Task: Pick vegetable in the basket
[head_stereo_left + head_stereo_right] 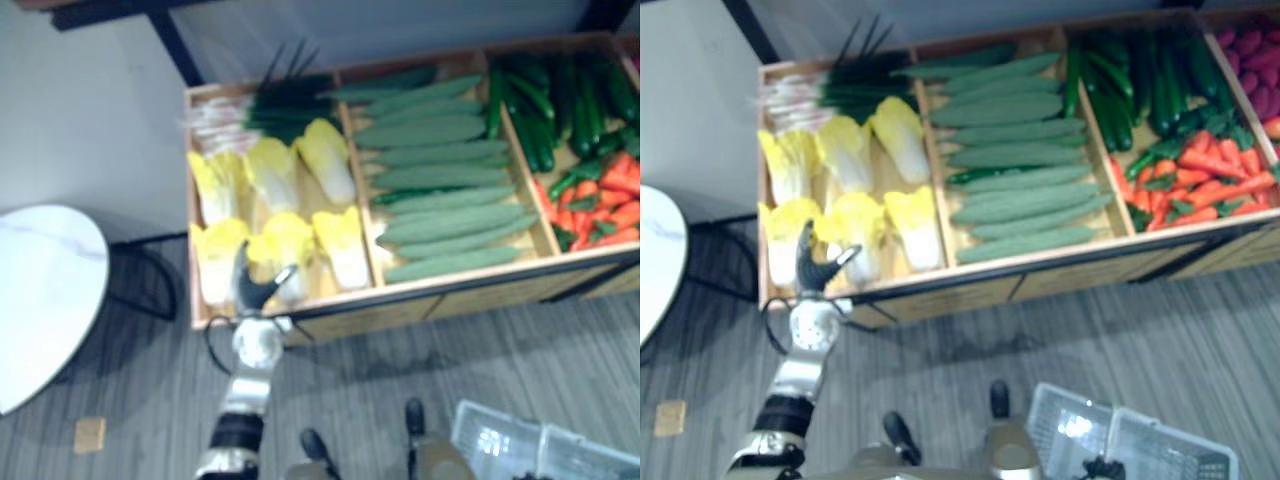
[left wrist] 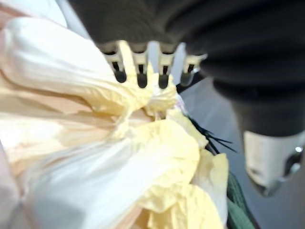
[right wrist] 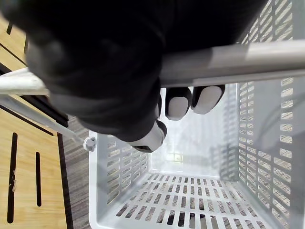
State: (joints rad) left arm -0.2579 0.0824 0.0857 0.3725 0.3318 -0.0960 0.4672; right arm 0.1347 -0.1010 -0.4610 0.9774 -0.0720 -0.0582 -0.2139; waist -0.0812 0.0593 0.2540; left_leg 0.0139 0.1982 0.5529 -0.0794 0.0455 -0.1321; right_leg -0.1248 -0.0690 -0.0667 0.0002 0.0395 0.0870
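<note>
Wooden crate (image 1: 460, 279), left hand (image 1: 252, 289) spread on crinkly yellow cabbage (image 2: 71, 119), right hand (image 3: 178, 105) curled round tubular handle (image 3: 238, 62) of perforated basket (image 3: 267, 119)

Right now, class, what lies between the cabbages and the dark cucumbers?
Pale green gourds, in their own compartment; both eye views show them.

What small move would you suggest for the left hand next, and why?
Probably lower the left hand a little and curl its fingers round the cabbage beneath it. In its wrist view the fingers are straight just over the yellow leaves and grasp nothing. The right hand is curled round the handle of the basket, which is empty.
</note>
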